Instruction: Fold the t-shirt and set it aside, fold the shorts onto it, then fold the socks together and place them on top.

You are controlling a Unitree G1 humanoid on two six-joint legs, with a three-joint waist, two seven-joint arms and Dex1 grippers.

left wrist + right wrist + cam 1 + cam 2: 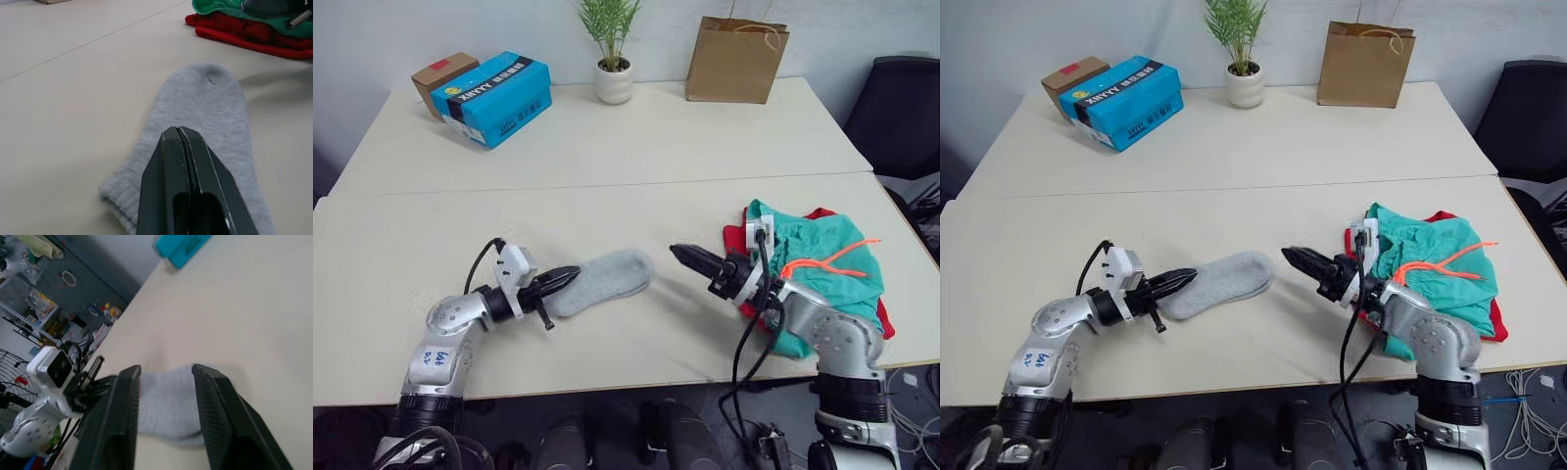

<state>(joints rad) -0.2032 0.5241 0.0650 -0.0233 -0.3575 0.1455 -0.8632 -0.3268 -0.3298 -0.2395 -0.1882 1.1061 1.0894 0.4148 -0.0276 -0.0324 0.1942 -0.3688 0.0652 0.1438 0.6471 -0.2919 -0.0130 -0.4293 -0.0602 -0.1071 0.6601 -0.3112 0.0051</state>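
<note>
Socks [602, 281] stacked | t-shirt [820, 213] mostly hidden under shorts [818, 257]

Left gripper [182, 134], fingers pressed together, sits over the grey socks [205, 117]; red t-shirt [244, 34] under teal shorts [220, 7] beyond.

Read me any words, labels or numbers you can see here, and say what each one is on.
Blue box: white brand lettering along its side, too blurred to read with confidence.
Cardboard box: red label, no text legible.
Left forearm: handwritten marks, unreadable.
Paper bag: no print seen.
</note>
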